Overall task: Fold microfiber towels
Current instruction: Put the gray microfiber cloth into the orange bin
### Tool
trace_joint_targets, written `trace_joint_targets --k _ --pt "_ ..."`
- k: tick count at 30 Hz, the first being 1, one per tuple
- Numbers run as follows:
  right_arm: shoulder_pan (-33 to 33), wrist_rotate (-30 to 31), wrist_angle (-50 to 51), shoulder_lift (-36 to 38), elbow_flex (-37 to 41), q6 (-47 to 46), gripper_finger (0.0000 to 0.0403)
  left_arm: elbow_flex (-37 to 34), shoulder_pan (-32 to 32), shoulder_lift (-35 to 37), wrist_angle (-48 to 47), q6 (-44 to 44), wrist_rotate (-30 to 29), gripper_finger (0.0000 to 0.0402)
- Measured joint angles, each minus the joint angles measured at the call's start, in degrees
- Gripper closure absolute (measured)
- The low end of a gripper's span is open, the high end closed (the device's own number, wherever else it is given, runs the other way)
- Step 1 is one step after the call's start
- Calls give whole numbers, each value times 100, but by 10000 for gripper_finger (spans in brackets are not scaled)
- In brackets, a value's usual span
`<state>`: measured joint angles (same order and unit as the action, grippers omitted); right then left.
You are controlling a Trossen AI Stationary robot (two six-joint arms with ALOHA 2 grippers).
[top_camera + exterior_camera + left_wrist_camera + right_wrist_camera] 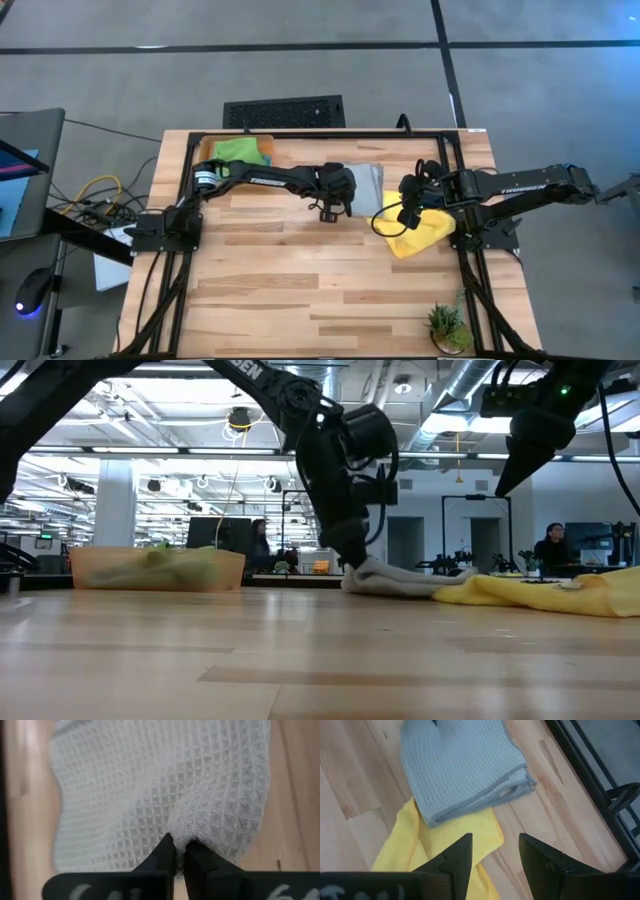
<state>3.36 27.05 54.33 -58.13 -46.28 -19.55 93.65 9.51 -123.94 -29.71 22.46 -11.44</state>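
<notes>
A folded light grey towel (370,188) lies on the table's far middle, and one edge rests on a crumpled yellow towel (420,232). Both show in the right wrist view, the grey towel (460,765) above the yellow one (445,850). My left gripper (332,208) is down at the grey towel's left side, shut on it (180,855). My right gripper (495,855) is open and empty, held above the yellow towel (550,592). A lime green towel (240,150) lies in a bin at the far left. A bit of the turquoise towel shows beside it, and the orange towel is out of view. My left gripper pinches a small raised pucker of the grey towel's waffle cloth (187,837) between its two fingertips (165,851). The fingers come from above, slanting down from the table's left (352,568). The rest of the towel lies slack on the table.
A translucent bin (90,565) stands at the far left corner. A small potted plant (447,325) stands near the right front corner. Black frame rails (320,133) run along the far edge and both sides. Bare wood lies in the near half.
</notes>
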Motion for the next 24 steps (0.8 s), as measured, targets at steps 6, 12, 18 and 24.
trace_joint_targets --k 6,12,18,24 --pt "0 0 -127 0 0 9 218 0 1 384 -275 -229 66 399" --pt "159 0 -518 -129 11 974 218 2 40 640 -382 -537 361 400" --pt "466 -4 -1709 -654 255 2595 218 42 96 641 -358 -810 434 401" --pt "633 37 -3015 -1457 264 3141 218 44 110 639 -17 -1116 510 401"
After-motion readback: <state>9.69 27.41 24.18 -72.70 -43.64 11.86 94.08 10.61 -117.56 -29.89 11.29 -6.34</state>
